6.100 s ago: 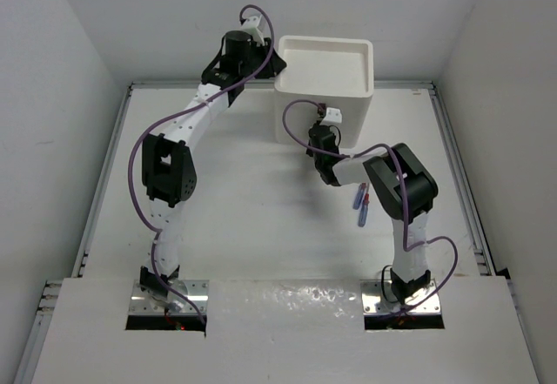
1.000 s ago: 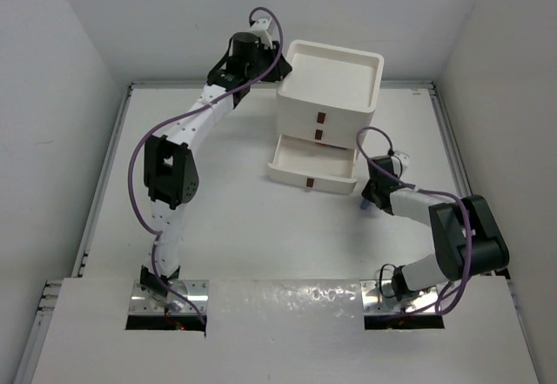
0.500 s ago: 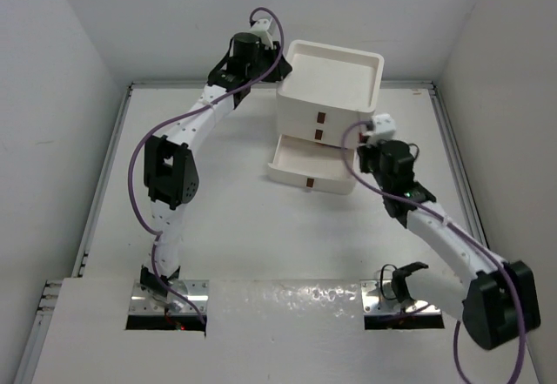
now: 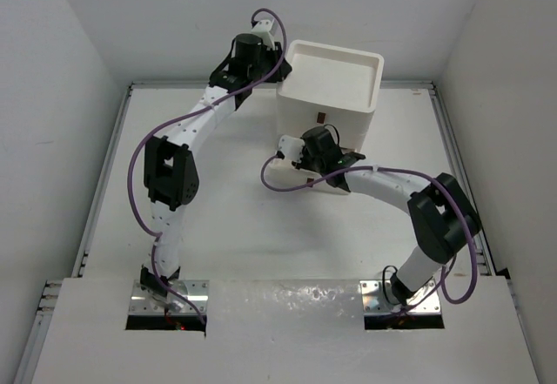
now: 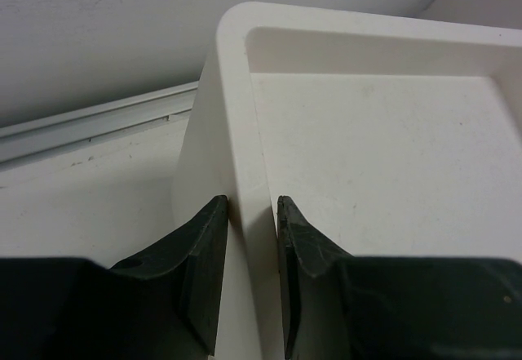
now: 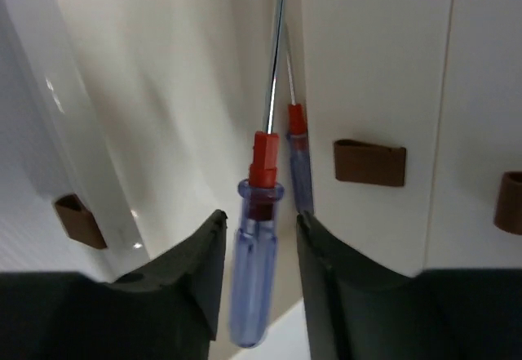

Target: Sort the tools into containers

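The white drawer unit [image 4: 348, 116] stands at the back with its bottom drawer [image 4: 277, 173] pulled out. My left gripper [image 4: 278, 60] is shut on the rim at the top's left corner; in the left wrist view the rim wall [image 5: 245, 131] sits between its fingers [image 5: 253, 205]. My right gripper [image 4: 338, 161] hangs over the pulled-out drawer. Its jaws [image 6: 261, 221] stand apart around a blue-purple screwdriver [image 6: 254, 270] with a red collar, with a gap on each side. A second like shape [image 6: 298, 164] lies against the unit's front; it may be a reflection. No green or orange tools show.
Red-brown drawer handles [image 6: 369, 162] show on the unit's front, and one [image 4: 320, 118] shows from above. The pulled-out drawer's white inside [image 6: 163, 107] lies under the screwdriver. Raised rails [image 4: 452, 149] edge the table, and white walls close it in.
The bottom drawer has come open. My right arm swung out to the right, then back over the drawer. The two blue-purple tools on the table no longer show there. The left gripper stayed.
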`<state>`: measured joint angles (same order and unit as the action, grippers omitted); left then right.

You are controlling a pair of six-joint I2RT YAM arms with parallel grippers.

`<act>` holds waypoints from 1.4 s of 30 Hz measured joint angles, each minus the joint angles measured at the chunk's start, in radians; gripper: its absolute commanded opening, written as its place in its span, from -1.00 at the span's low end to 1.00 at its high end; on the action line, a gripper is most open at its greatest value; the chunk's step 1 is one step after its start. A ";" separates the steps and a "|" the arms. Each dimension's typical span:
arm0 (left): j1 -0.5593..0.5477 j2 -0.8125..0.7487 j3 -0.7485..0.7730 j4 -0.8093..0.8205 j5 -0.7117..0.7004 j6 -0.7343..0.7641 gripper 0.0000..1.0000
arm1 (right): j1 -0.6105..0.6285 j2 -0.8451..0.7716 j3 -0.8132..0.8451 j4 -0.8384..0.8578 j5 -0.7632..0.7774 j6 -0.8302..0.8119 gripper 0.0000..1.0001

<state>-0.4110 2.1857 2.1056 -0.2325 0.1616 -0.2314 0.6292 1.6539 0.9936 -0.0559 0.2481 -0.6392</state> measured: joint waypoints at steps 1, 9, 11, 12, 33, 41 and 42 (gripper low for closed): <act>0.000 0.000 0.000 0.000 0.000 0.000 -1.00 | -0.002 0.000 0.000 -0.005 0.014 -0.016 0.29; 0.000 0.000 0.000 0.000 0.000 0.006 -1.00 | -0.003 -0.038 0.037 -0.032 0.085 0.057 0.32; 0.000 0.000 0.000 0.001 -0.001 0.006 -1.00 | 0.000 -0.092 0.040 -0.034 0.086 0.220 -0.46; 0.000 0.000 0.000 0.001 0.000 0.006 -1.00 | 0.001 -0.125 0.037 -0.030 0.084 0.302 -0.72; 0.000 0.000 0.000 0.002 -0.001 0.010 -1.00 | 0.159 -0.081 -0.506 0.531 0.251 1.472 -1.00; 0.000 0.000 -0.003 0.005 0.000 0.014 -1.00 | 0.119 0.078 -0.440 0.665 0.367 1.464 -1.00; 0.000 0.000 -0.003 0.006 0.000 0.015 -1.00 | 0.117 0.081 -0.431 0.687 0.384 1.453 -1.00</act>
<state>-0.4110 2.1857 2.1021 -0.2264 0.1616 -0.2161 0.7460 1.7351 0.5621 0.6308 0.6323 0.8143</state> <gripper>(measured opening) 0.246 0.002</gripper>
